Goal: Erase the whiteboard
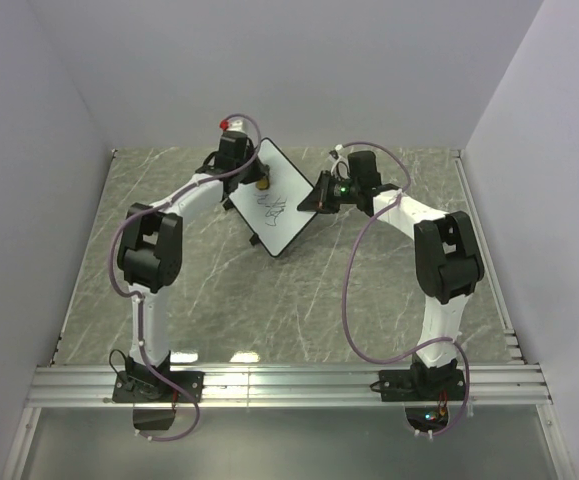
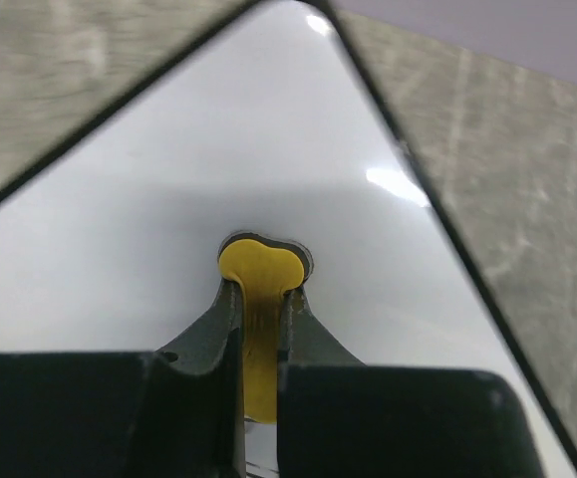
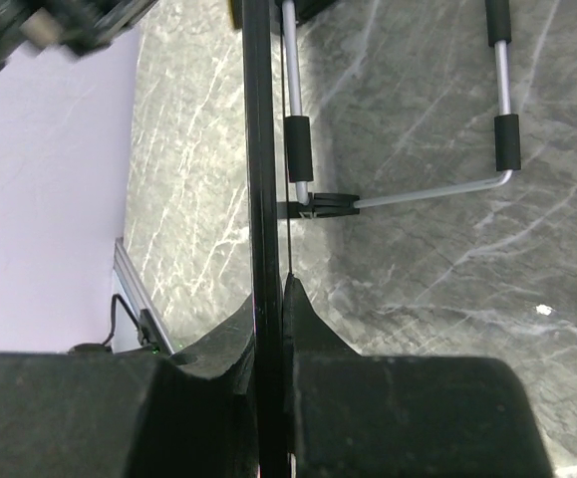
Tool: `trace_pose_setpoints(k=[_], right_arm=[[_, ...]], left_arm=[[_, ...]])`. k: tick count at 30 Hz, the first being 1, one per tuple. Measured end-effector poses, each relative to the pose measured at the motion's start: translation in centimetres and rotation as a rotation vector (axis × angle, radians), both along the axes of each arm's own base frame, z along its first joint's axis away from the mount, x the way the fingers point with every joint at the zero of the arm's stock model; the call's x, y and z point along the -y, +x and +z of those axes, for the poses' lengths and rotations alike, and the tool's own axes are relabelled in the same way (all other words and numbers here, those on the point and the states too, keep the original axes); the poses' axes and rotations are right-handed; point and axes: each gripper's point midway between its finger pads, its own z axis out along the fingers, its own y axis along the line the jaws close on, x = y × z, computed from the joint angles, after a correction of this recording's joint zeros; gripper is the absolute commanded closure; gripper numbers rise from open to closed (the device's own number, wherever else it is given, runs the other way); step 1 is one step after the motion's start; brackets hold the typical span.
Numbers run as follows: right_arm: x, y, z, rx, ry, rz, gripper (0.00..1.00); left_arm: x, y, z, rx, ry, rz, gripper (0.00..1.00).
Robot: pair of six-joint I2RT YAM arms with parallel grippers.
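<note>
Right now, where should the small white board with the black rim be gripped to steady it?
Pinch the thin right-hand rim of the small white board, coming from the right, one finger on its face, one behind. It is a flat, thin panel, and that leaves the face free for the yellow eraser. The right gripper clamps there.
</note>
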Motion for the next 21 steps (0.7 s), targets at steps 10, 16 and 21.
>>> trace_pose_setpoints(k=[10,16,21], right_arm=[[0.3,0.1,-0.1,-0.004,-0.005,-0.006,1.0],[0.3,0.1,-0.2,-0.001,-0.006,-0.004,1.0],[0.2,0.1,-0.1,-0.007,-0.002,-0.005,1.0]], left_arm=[[3.6,-0.8,2.2,0.025,-0.049,-0.131,1.0],[0.3,0.7,0.6,-0.017,-0.062,-0.102,1.0],[-3.6,-0.7,-3.3,-0.081,-0.038,-0.034,1.0]])
